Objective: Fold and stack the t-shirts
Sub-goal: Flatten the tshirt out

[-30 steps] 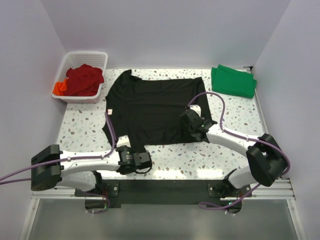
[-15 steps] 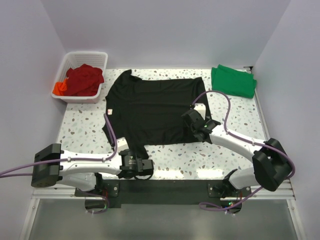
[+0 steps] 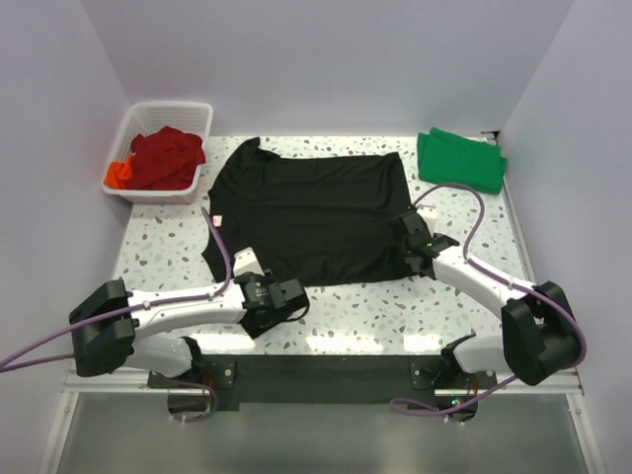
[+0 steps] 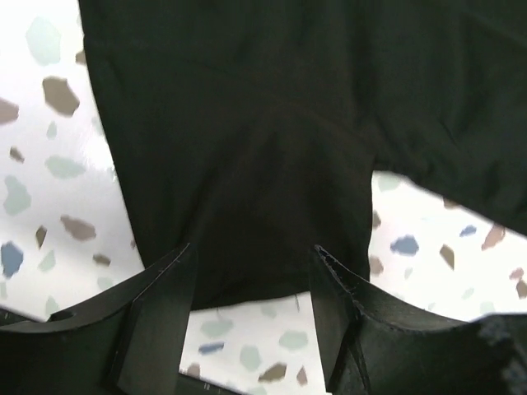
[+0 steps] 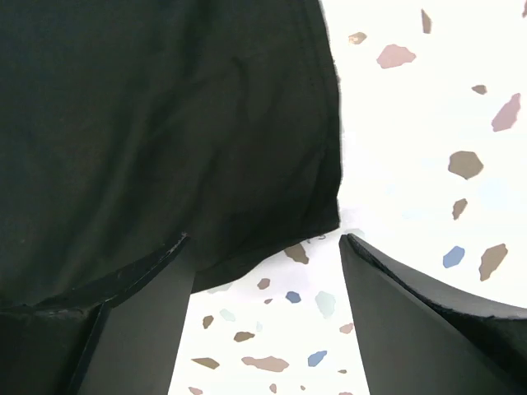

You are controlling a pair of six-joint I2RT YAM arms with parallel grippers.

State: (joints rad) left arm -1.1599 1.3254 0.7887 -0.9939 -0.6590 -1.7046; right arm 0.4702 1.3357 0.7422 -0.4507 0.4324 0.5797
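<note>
The black t-shirt (image 3: 306,212) lies spread flat mid-table, its small white tag (image 3: 216,220) at the left edge. My left gripper (image 3: 283,294) is open at the shirt's near left edge. In the left wrist view the black fabric (image 4: 288,123) ends between its open fingers (image 4: 160,321). My right gripper (image 3: 419,244) is open at the shirt's near right corner. In the right wrist view that corner (image 5: 206,148) lies between the fingertips (image 5: 387,288). A folded green shirt (image 3: 459,160) lies at the back right. The dark red shirt (image 3: 166,156) and orange shirt (image 3: 118,175) sit in the basket.
The white slatted basket (image 3: 188,109) stands at the back left corner. The speckled table (image 3: 158,247) shows left of the black shirt and along the near edge. Purple cables loop over both arms.
My left gripper has moved right and forward up to the shirt's near edge. My right gripper has moved right, from over the shirt to its near right corner.
</note>
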